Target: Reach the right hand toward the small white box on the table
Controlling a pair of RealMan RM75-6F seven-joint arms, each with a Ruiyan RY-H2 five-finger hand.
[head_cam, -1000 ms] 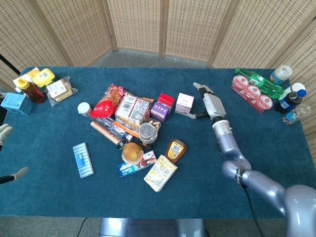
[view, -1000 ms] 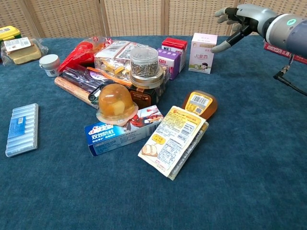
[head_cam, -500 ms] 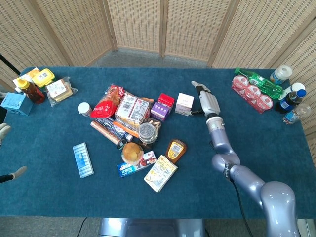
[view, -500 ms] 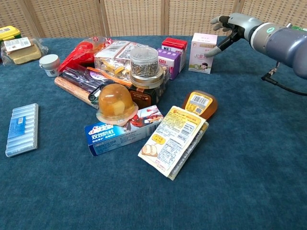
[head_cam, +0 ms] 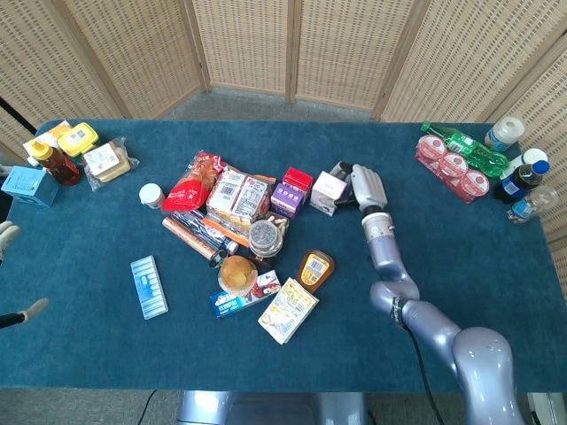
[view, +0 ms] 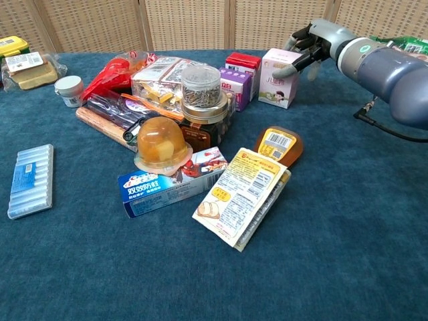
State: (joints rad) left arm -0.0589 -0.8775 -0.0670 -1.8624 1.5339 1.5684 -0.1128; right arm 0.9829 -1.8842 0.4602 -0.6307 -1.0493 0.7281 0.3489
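The small white box (head_cam: 326, 191) (view: 278, 77) stands right of the purple and red cartons, turned slightly askew. My right hand (head_cam: 358, 183) (view: 311, 41) is at its right side and upper corner. The fingers (view: 296, 41) are spread and curve over the box's far top edge, while the thumb lies against its right face; the box still stands on the table. Only a few pale fingertips of my left hand (head_cam: 11, 237) show at the far left edge in the head view, spread apart with nothing in them.
A pile of snacks lies left of the box: purple carton (view: 235, 85), red carton (view: 242, 67), jar of seeds (view: 200, 89), honey bottle (view: 278, 144), biscuit packet (view: 242, 194). Bottles and yoghurt cups (head_cam: 456, 164) stand at the far right, a blue pack (head_cam: 148, 286) on the left.
My right hand moved left from beside the box until it touched it. The box shifted a little left and turned. The left hand stayed still.
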